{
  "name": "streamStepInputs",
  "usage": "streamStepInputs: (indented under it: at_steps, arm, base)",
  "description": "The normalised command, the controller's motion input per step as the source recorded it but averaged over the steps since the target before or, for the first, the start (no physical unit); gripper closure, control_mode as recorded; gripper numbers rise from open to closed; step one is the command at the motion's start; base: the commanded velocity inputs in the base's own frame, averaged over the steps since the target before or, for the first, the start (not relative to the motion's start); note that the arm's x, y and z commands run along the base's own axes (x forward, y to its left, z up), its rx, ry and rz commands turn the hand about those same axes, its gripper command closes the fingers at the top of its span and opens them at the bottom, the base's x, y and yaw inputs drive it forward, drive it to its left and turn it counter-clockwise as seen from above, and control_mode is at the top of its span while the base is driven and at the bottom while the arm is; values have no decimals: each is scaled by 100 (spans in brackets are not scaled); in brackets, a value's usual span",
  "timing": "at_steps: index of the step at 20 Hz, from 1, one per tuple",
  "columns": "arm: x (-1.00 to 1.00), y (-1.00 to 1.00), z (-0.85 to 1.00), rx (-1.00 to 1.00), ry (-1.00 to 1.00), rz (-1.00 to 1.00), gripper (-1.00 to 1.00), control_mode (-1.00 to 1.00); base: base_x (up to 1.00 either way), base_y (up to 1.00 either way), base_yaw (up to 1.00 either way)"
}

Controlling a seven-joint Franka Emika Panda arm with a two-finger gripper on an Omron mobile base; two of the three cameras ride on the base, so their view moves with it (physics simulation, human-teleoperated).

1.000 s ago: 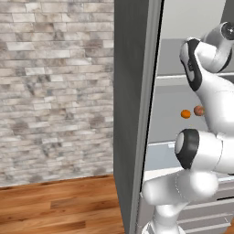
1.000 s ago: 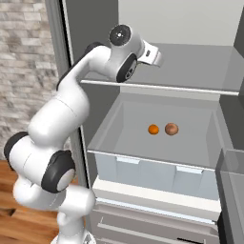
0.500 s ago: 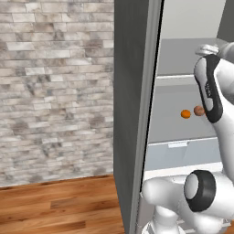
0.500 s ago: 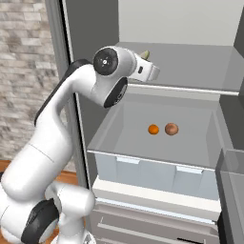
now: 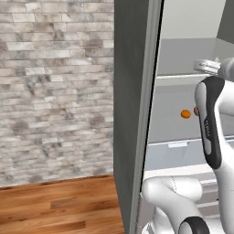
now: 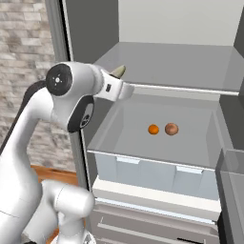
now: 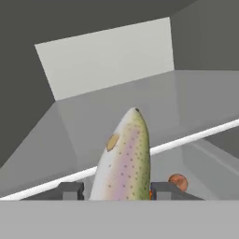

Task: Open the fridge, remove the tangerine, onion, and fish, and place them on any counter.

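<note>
Item: white arm with dark joints, reaching up and forward into the open fridge, upper link rising from the base, a large round joint at its bend, forearm running level toward the edge of the glass shelf. Gripper: at shelf height near the front left corner of the compartment; in the hand view its two dark fingertips stand wide apart, one on each side of the fish, pressed against its flanks. Fish: speckled, pale-bellied, standing straight out from between the fingers and pointing into the fridge over the shelf edge; in the right base view its tip pokes out just beyond the wrist. Tangerine: bright orange ball on the floor of the clear drawer below the shelf. Onion: reddish-brown ball just beside the tangerine, to its right in the right base view, apart from it. In the left base view the forearm covers most of the onion; the tangerine shows beside it. Fridge door edge stands in front of a brick wall over a wood floor.
</note>
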Motion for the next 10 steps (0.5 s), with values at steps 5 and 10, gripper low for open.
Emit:
streamStepInputs:
  at_steps: [5, 10]
  arm:
    - [-89, 22, -20, -1, 34, 0, 100, -100]
    - [-25, 4, -16, -1, 14, 0, 100, 100]
  base:
    - [0, 0, 0]
    - [-57, 0, -7]
